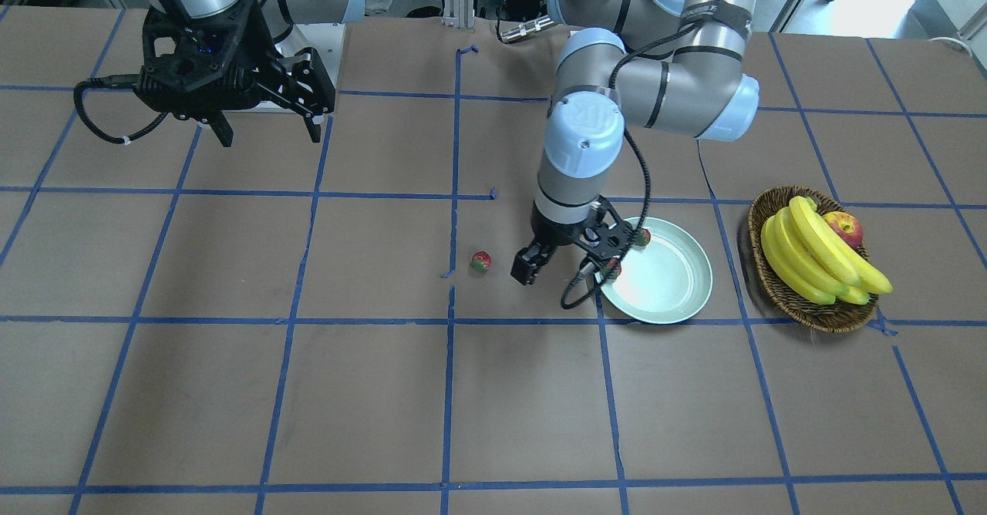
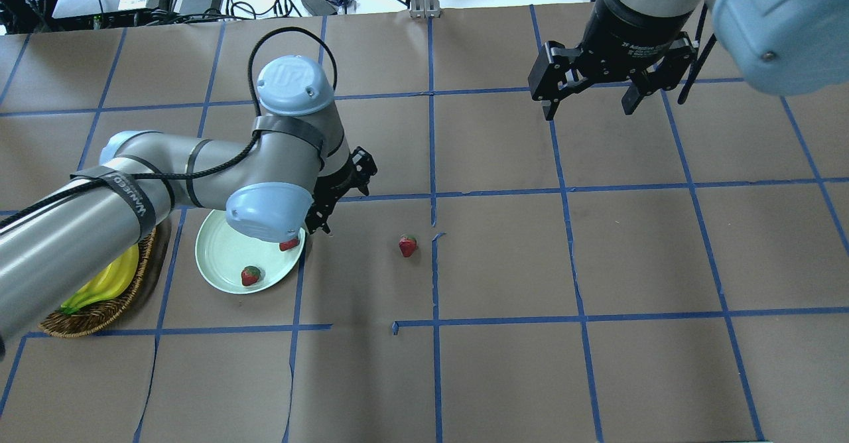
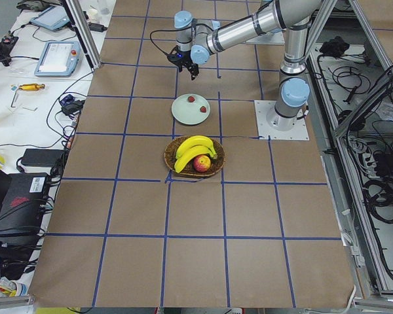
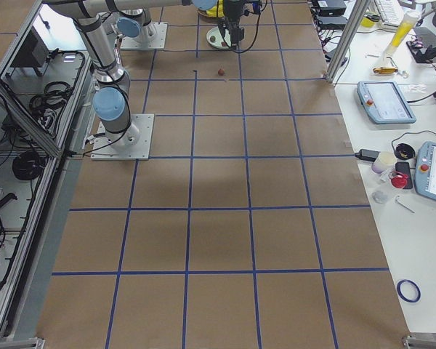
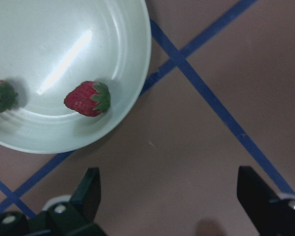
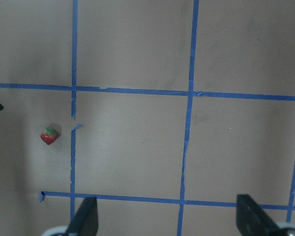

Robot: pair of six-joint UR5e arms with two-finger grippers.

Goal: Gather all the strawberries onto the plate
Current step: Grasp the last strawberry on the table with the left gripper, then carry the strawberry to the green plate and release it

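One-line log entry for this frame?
plate: two strawberries inside | third strawberry: outside plate | left gripper: open, empty, beside plate rim | right gripper: open, empty, raised

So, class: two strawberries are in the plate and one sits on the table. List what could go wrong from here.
1. The last strawberry is small, rounded and loose on the table; closing fingers may nudge it away instead of gripping it.
2. The left tool, open and empty, hangs just beside the plate, close to a plated strawberry; a low move could bump the rim.
3. The right tool is open too; if both arms reach for that berry, they might collide.
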